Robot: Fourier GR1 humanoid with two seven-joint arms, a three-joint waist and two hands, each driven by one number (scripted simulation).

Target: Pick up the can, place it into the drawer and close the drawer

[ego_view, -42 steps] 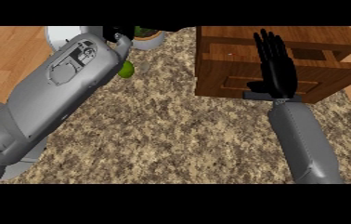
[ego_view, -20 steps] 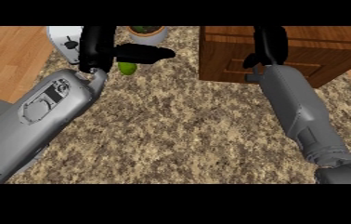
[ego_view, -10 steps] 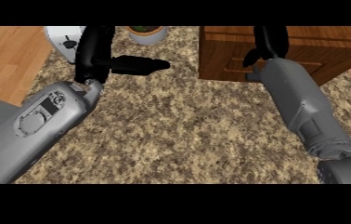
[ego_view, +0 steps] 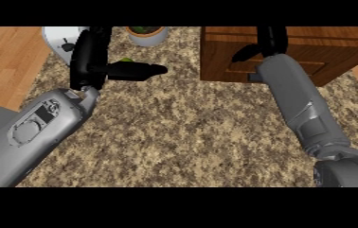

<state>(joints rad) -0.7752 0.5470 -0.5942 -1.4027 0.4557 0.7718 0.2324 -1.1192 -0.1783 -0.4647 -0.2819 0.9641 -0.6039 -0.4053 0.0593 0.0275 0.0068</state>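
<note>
The left hand [ego_view: 105, 64] curled over a mostly hidden green object [ego_view: 126, 60], presumably the can, while the right hand [ego_view: 269, 40], its finger state unclear, rested against the wooden drawer unit [ego_view: 224, 52].

Speckled brown granite worktop [ego_view: 189, 127] across most of the view. Light wooden strip [ego_view: 17, 66] along the left edge. White appliance [ego_view: 59, 40] at upper left, partly hidden. Grey pot [ego_view: 147, 37] with greenery near the top edge. Even, soft light, no hard shadows.
</note>
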